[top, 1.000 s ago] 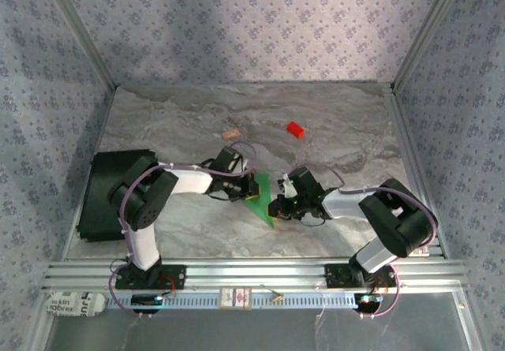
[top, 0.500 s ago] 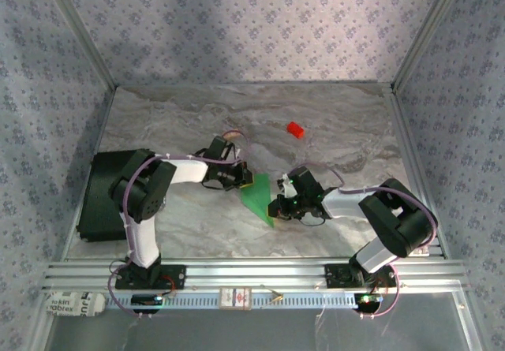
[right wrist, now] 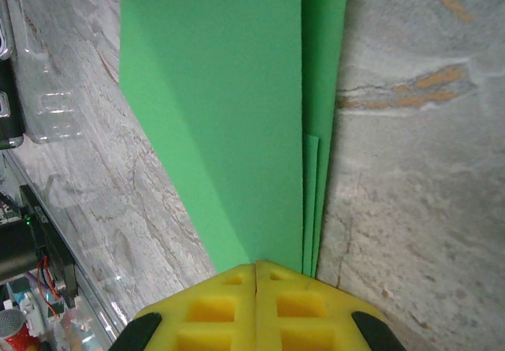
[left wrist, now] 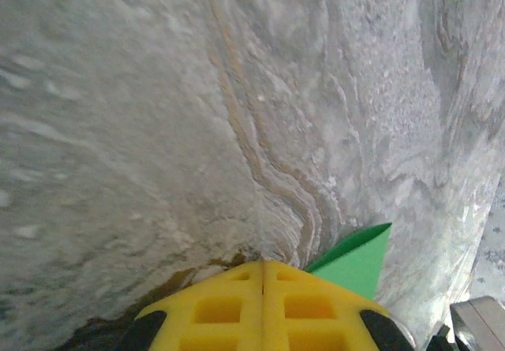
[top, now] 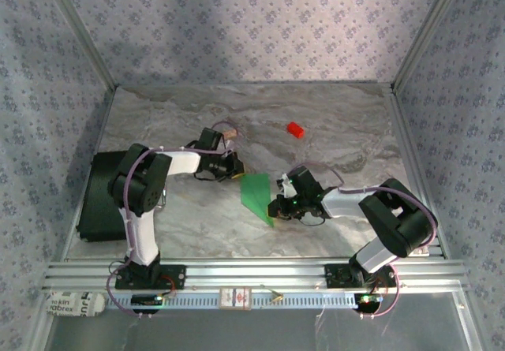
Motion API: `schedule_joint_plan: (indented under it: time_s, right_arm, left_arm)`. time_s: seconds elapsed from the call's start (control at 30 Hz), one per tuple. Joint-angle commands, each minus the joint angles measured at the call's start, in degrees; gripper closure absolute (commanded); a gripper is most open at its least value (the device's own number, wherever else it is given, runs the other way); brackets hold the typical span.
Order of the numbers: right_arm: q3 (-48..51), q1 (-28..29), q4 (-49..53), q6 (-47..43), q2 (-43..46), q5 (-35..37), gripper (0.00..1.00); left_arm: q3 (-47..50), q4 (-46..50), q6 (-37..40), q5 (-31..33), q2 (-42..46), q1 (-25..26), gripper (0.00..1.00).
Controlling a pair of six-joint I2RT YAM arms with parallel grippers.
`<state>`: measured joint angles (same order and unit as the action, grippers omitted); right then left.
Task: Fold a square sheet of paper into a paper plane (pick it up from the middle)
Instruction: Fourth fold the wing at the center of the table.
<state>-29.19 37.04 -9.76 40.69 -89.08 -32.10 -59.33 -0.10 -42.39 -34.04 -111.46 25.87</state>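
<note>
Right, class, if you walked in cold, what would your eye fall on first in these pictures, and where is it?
The bright green paper, folded into a pointed wedge, lies on the table between the two arms. The right gripper, shut, sits at its near tip; the left gripper, also shut, is by its far corner. A small red block stands out farther back.

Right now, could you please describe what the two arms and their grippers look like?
The left arm and right arm mix black joint housings with white links; a thin purplish cable loops along each. The left gripper and right gripper have yellow fingers with square recesses, on black mounts.
</note>
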Motion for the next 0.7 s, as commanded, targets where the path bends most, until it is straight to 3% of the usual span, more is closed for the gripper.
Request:
schedule_joint_plan:
  time_s: [0.0, 0.27, 0.47, 0.67]
  right_arm:
    - [1.9, -0.2, 12.0, -2.0, -2.0, 5.6, 1.0]
    - [0.4, -0.5, 12.7, -2.7, -2.7, 5.6, 1.0]
    - [-0.6, -0.8, 13.6, -3.6, -2.7, 5.6, 1.0]
    - [-0.7, -0.8, 13.8, -3.6, -2.9, 4.9, 1.0]
  left_arm:
    - [-0.8, 2.6, 1.6, 2.8, 1.9, -0.8, 0.97]
    - [1.5, 1.3, -0.8, 2.7, 8.3, 0.6, 0.96]
    - [3.0, 0.2, -1.3, 1.7, 9.6, 6.0, 0.96]
    - [8.0, -13.3, -9.9, 0.1, 6.1, 10.2, 0.97]
